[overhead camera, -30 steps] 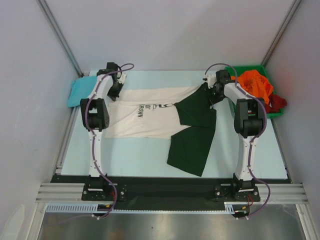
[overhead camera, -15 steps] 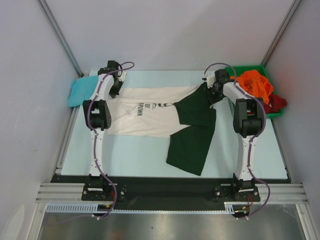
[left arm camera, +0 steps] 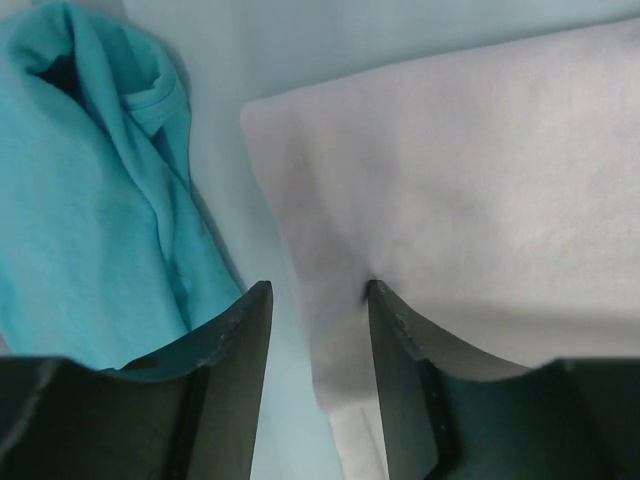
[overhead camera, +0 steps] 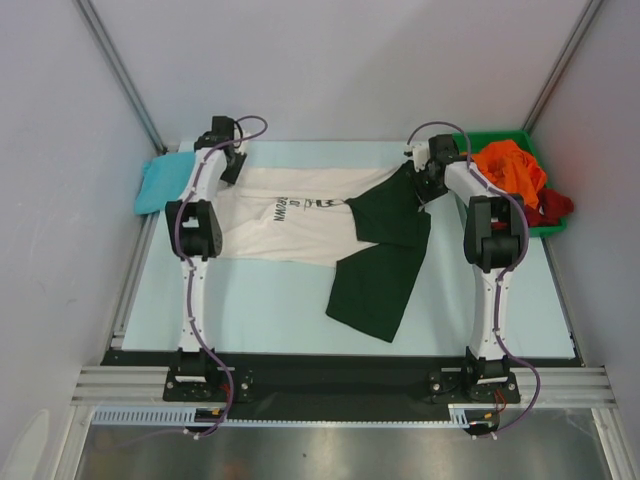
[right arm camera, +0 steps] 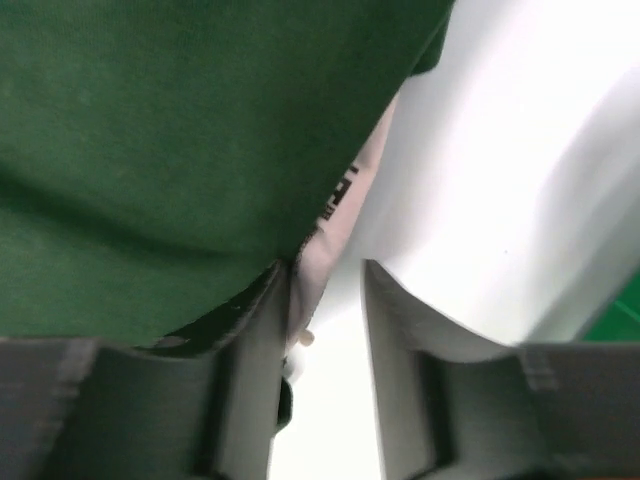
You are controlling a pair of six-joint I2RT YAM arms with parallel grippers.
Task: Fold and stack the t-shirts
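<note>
The cream t-shirt (overhead camera: 290, 225) with dark print lies spread across the far half of the table, its dark green part (overhead camera: 385, 255) folded over at the right. My left gripper (overhead camera: 228, 170) is at its far left corner. In the left wrist view the jaws (left arm camera: 318, 300) stand apart, with the cream cloth (left arm camera: 480, 200) between them and puckered against the right finger. My right gripper (overhead camera: 425, 180) is at the far right corner. Its jaws (right arm camera: 325, 275) stand apart, with green cloth (right arm camera: 180, 120) and a cream hem (right arm camera: 335, 215) against the left finger.
A teal shirt (overhead camera: 160, 185) lies bunched at the far left edge, close beside my left gripper, and shows in the left wrist view (left arm camera: 90, 200). A green bin (overhead camera: 500, 137) at the far right holds an orange shirt (overhead camera: 510, 168) and a dark red one (overhead camera: 555, 207).
The cream shirt and its dark green part have slid toward the far edge of the table, and its far edge is now straighter. Both grippers have moved slightly back with it.
</note>
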